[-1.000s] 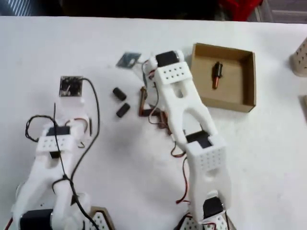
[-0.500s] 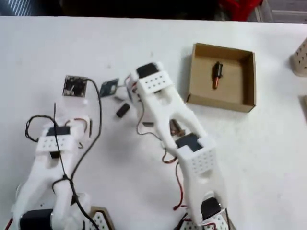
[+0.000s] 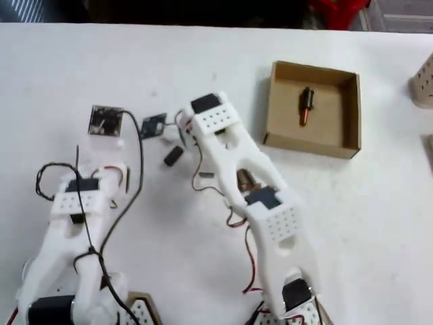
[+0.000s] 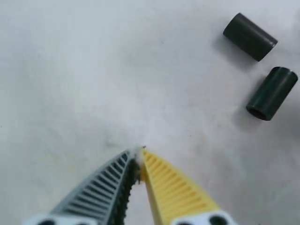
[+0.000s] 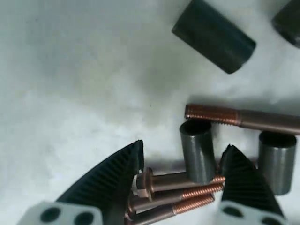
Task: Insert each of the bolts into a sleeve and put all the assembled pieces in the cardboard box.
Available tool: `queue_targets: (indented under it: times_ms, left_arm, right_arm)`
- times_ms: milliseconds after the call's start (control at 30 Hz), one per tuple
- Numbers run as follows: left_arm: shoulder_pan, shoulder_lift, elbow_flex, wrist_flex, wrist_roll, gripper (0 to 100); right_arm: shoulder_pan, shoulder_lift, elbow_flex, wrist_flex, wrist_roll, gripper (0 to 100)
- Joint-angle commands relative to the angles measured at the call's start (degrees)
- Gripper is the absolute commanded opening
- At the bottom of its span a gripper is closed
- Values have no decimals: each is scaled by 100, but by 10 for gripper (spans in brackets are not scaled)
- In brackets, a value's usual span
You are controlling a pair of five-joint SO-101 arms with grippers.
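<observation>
White counter (image 3: pixel 379 223) stretched back to a dark room. Over it the left hand (image 4: pixel 139 157) held its fingers together near two black sleeves (image 4: pixel 250 30). The right hand (image 5: pixel 183 154) gaped apart around copper bolts (image 5: pixel 173 180) and a grey sleeve (image 5: pixel 197 150). One assembled piece (image 3: pixel 306 105) lay inside the cardboard box (image 3: pixel 311 145).

Bolts (image 5: pixel 180 191) and sleeves (image 5: pixel 197 154) crowd the right hand (image 5: pixel 183 148) — tight.

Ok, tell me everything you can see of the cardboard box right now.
The cardboard box is a shallow, open-topped, roughly square tray of plain brown card with low walls. It sits flat on the white table, toward its far right. One assembled piece, a copper-coloured bolt in a dark sleeve, lies inside on its floor.
</observation>
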Motion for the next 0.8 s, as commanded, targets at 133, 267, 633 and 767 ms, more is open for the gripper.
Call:
queue_targets:
  times_ms: [133, 267, 633, 767]
  left_arm:
    - [-101, -22, -123, -149, -62, 24]
    - [-101, -22, -123, -149, -62, 24]
    - [-101, -22, -123, -149, -62, 24]
    - [-92, -22, -123, -158, -62, 24]
  right_arm:
    - [251, 145, -79, -470, 211, 248]
    - [321, 312, -70, -875, 193, 248]
    - [435, 690, -79, -1393, 185, 14]
    - [462, 330, -79, -1042, 141, 13]
